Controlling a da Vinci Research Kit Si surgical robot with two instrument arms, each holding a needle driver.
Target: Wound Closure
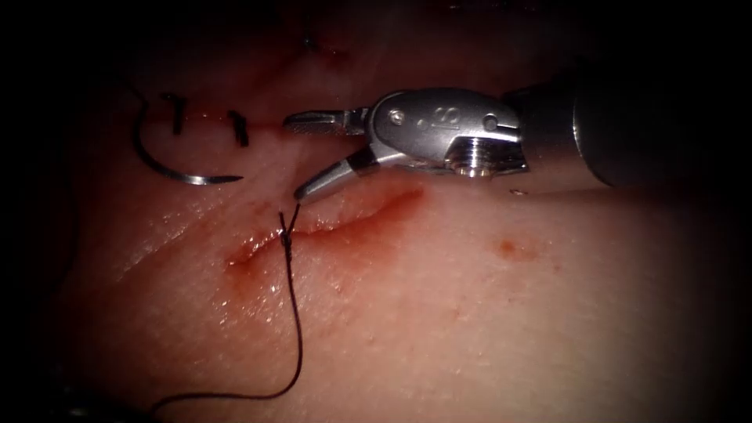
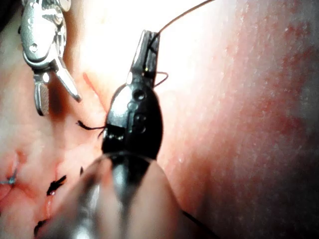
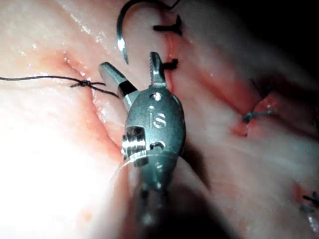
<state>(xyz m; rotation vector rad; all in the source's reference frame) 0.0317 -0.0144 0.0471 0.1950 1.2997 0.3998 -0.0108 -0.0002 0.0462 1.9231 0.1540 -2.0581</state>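
My right tool hovers just above the cut in the tissue, jaws open and holding nothing; its own wrist view shows the same open tool. The curved needle lies free on the tissue surface to the left of the tool, held by neither tool, also seen as the needle. A knot sits on the cut's left part, and dark thread trails from it toward the near left. In the left wrist view my left tool is shut on the thread.
Short cut thread ends of older stitches stand beside the needle, with another stitch further along. Red fluid spots the tissue right of the cut and lines the cut's edges. The right tool also appears in the left wrist view.
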